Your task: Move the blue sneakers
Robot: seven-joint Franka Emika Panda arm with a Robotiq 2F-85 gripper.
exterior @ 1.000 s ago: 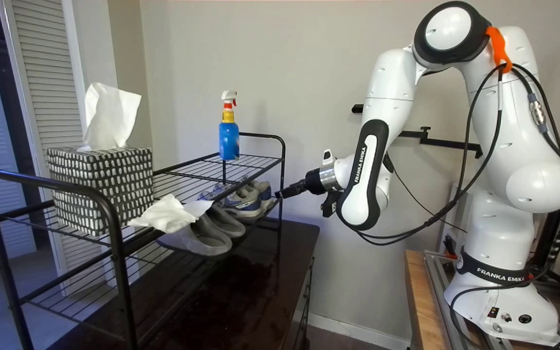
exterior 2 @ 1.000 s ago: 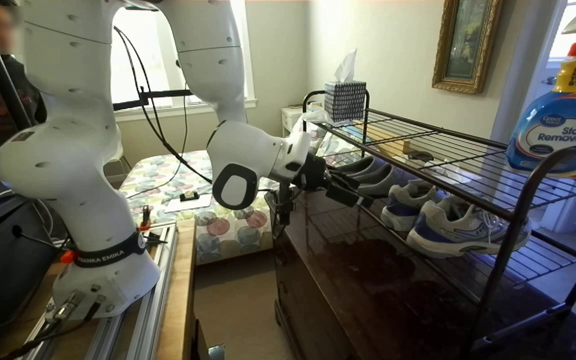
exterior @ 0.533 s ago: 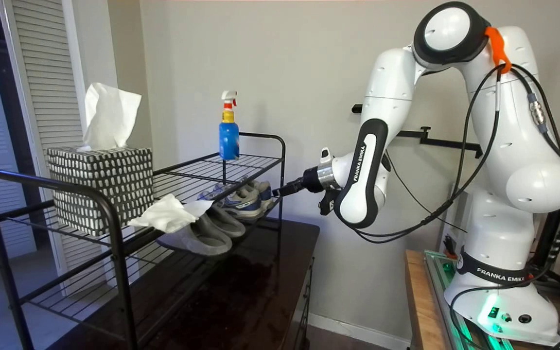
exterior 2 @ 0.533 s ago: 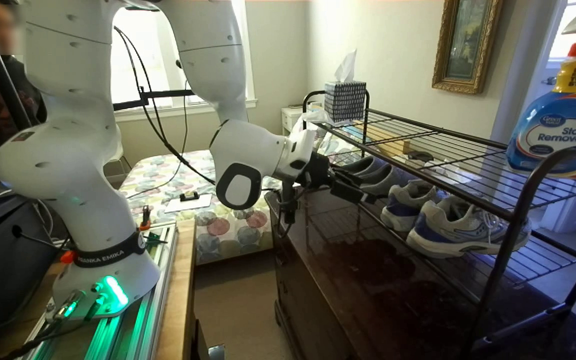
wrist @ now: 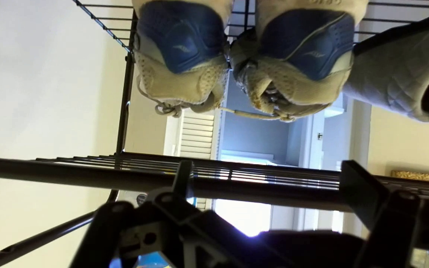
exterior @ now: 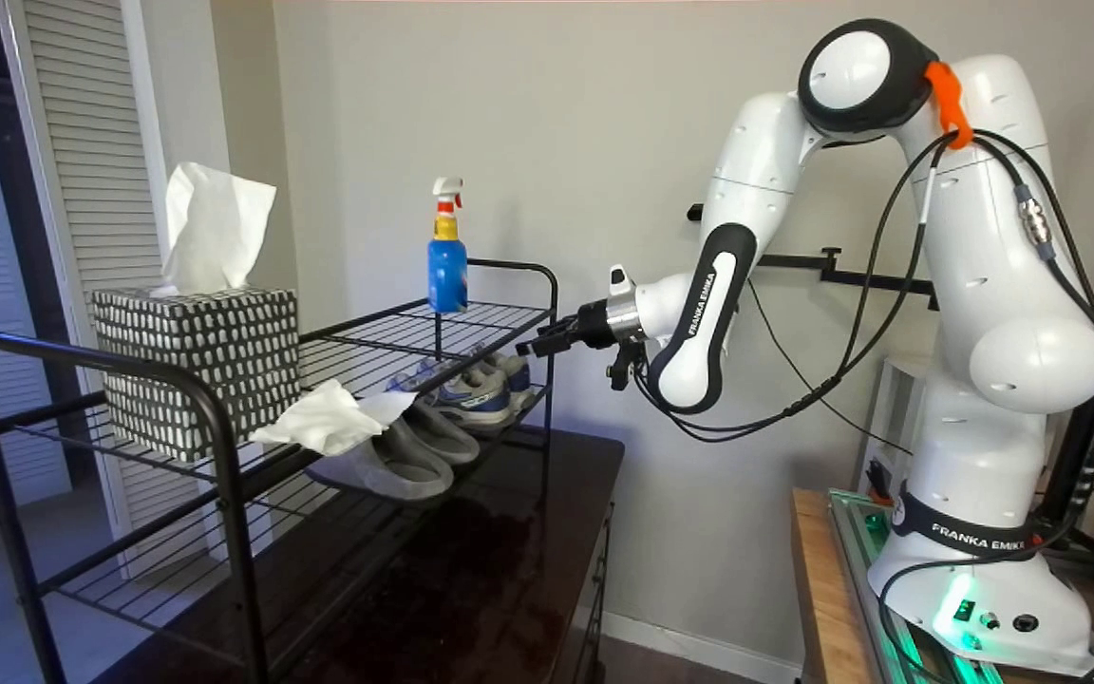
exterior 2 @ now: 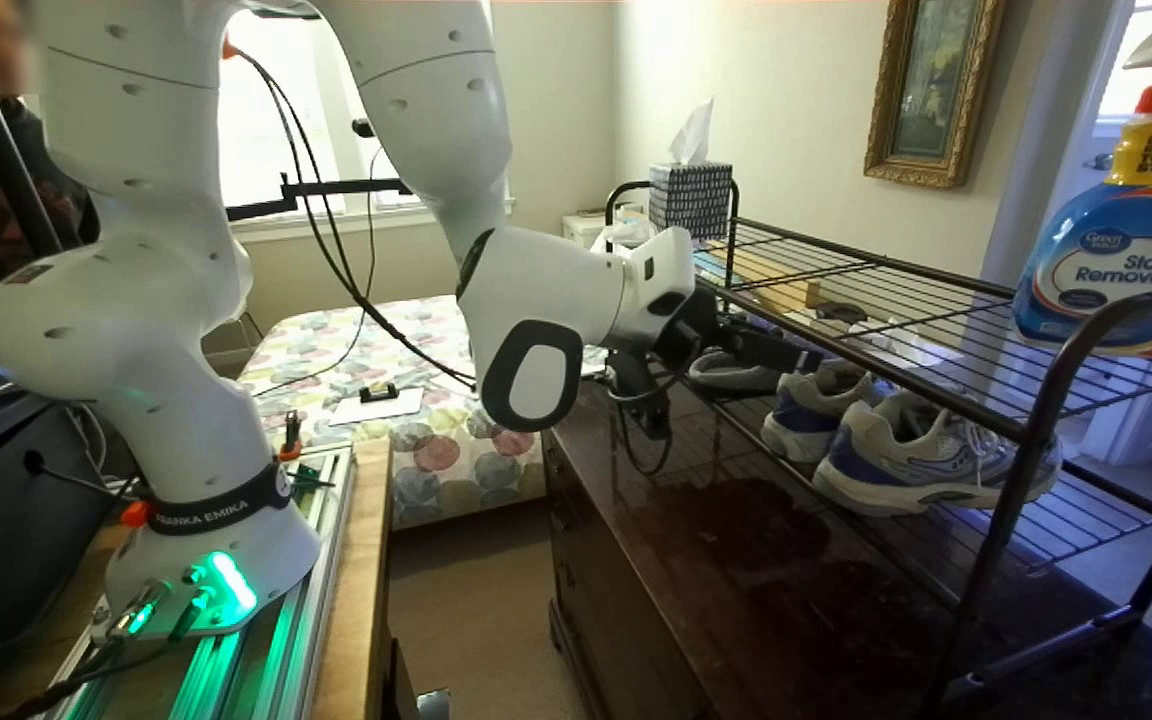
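The blue sneakers, a grey-beige laced pair with dark blue heels, stand side by side on the lower shelf of a black wire rack; they show in both exterior views point(exterior: 476, 397) point(exterior 2: 916, 455). Their heels face my gripper, and in the wrist view point(wrist: 307, 56) they appear upside down at the top. My gripper point(exterior: 542, 342) point(exterior 2: 796, 352) point(wrist: 268, 178) is open and holds nothing. It is above sneaker-heel height, close to the rack's upper front rail point(wrist: 274, 193). Low bluish-grey slip-on shoes point(exterior: 405, 456) sit beside the sneakers, partly hidden in an exterior view point(exterior 2: 731, 372).
A blue spray bottle point(exterior: 447, 275) point(exterior 2: 1116, 240) and a patterned tissue box point(exterior: 200, 370) point(exterior 2: 691, 200) stand on the upper shelf. A loose tissue point(exterior: 333, 418) hangs at its front edge. Rack posts point(exterior 2: 1001, 510) bound the shelves. The rack stands on a dark dresser point(exterior 2: 756, 560).
My gripper has risen and moved toward the rack, from sneaker-heel height to about the upper rail. The robot base lights have turned green. The shoes have not visibly moved.
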